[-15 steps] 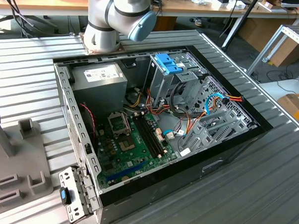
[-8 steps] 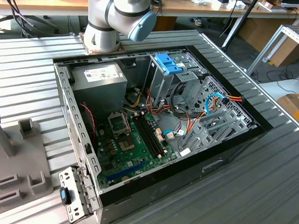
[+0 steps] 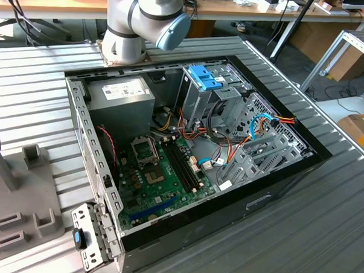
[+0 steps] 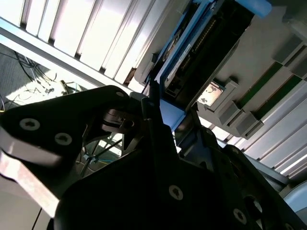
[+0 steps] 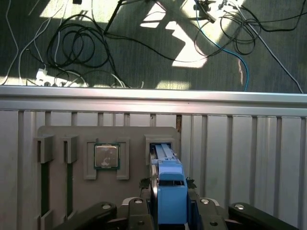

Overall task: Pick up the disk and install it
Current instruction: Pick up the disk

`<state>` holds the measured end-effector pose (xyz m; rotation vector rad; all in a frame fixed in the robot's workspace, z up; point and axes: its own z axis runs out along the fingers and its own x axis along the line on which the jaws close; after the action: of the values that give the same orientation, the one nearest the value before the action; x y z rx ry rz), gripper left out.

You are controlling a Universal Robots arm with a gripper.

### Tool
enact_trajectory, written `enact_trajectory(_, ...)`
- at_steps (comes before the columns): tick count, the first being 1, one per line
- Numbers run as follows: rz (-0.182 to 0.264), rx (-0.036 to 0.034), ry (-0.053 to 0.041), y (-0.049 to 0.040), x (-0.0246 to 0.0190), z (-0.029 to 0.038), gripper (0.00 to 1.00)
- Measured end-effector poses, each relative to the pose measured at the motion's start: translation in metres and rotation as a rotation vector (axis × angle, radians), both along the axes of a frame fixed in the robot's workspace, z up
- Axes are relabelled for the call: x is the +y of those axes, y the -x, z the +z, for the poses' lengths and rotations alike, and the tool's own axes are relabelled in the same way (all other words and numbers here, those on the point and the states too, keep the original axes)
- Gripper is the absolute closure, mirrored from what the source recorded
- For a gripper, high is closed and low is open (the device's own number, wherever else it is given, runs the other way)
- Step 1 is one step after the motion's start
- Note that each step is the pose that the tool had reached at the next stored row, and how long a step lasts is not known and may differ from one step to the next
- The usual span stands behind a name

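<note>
The disk (image 5: 170,199) stands on edge in a slot of a grey fixture (image 5: 129,139), its light-blue carrier rail facing the first wrist view. My gripper (image 5: 169,186) sits over it, with a black finger (image 5: 145,184) pressed against each side of the blue rail, so it looks shut on the disk. In the second wrist view the disk's blue edge (image 4: 170,112) and dark body run away from the black gripper (image 4: 153,115). The open computer case (image 3: 80,108) lies in the exterior view, with its silver drive cage (image 3: 199,95) at the back.
On the fixture, a square processor chip (image 5: 106,156) sits beside the disk's slot, and narrow slots (image 5: 44,182) holding green memory sticks lie further along. The ribbed metal table's edge (image 5: 153,98) is just beyond, with cables (image 5: 81,45) on the floor below. The arm's base (image 3: 129,31) stands behind the case.
</note>
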<state>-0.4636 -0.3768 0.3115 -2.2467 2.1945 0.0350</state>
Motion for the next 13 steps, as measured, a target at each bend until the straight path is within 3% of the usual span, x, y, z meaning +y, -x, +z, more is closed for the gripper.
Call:
enact_trajectory(7,0.0,-0.0007,0.0001,0.0,0.0,0.0021,0.63)
enact_trajectory(11,0.002,-0.0177,0.0,0.0,0.0,0.001,0.63)
enact_trajectory(13,0.002,-0.018,0.0,0.0,0.0,0.0009,0.63)
